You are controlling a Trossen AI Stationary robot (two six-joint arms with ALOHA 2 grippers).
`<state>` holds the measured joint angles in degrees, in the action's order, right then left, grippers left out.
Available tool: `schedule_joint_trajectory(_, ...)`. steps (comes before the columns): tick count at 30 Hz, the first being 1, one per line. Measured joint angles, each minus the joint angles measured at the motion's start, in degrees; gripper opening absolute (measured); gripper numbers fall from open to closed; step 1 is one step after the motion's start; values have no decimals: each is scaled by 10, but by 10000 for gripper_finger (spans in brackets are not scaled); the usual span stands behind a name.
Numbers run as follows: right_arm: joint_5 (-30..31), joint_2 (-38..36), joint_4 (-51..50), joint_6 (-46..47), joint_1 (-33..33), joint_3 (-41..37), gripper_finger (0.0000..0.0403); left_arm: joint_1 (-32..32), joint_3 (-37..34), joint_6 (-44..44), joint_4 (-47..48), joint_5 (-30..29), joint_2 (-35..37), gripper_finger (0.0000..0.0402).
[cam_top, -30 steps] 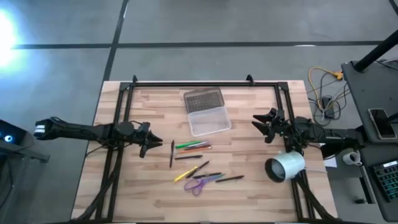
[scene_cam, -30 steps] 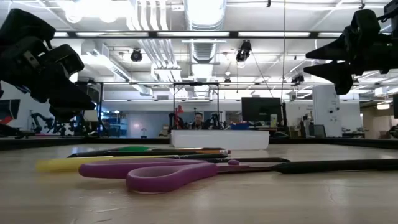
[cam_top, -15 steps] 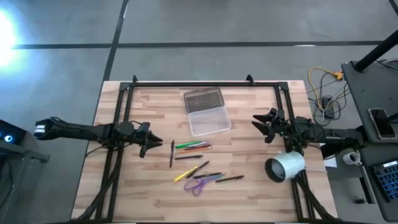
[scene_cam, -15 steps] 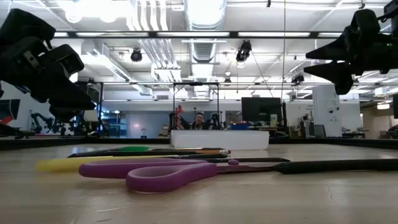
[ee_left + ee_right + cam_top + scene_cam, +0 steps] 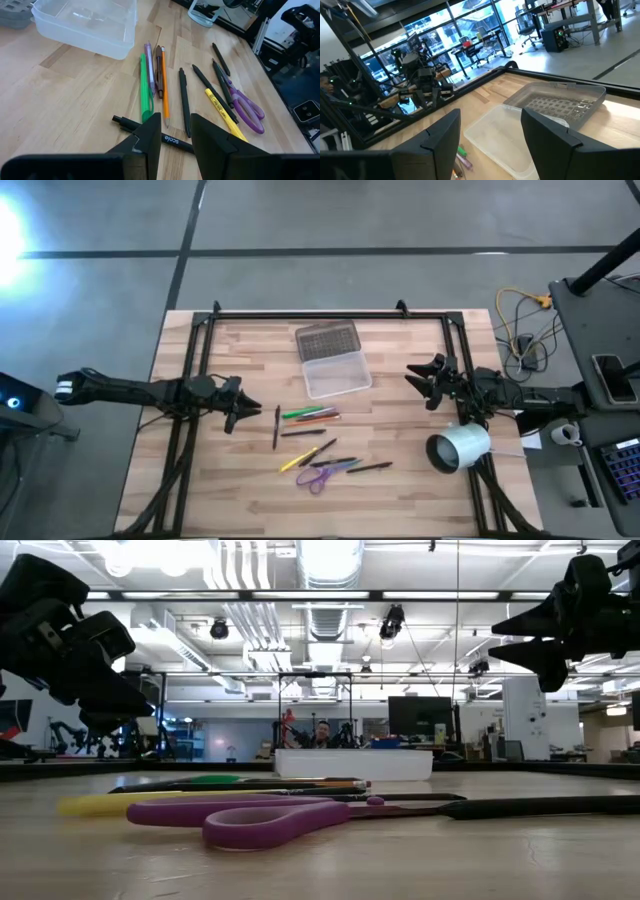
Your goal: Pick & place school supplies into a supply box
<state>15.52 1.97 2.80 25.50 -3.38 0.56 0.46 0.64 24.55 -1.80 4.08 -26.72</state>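
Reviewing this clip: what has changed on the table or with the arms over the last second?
Nothing visibly changed. Both grippers, left and right, hover empty above the table, the pens and purple-handled scissors lie loose, and the clear plastic supply box sits open.

Supply box (image 5: 335,372) behind school supplies (image 5: 318,442)

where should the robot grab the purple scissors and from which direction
Probably across the closed blades, just ahead of the handle loops, coming straight down. The purple scissors lie flat among the pens, so a side approach would hit the table or the yellow marker beside them. The left gripper, open, hangs nearer than the right.
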Motion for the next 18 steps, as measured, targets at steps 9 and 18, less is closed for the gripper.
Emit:
schedule_joint_trajectory(9,-63,8,40,246,0,0,201,0,0,0,0,0,0,88)
schedule_joint_trajectory(18,1,57,182,344,1,1,201,0,0,0,1,0,0,88)
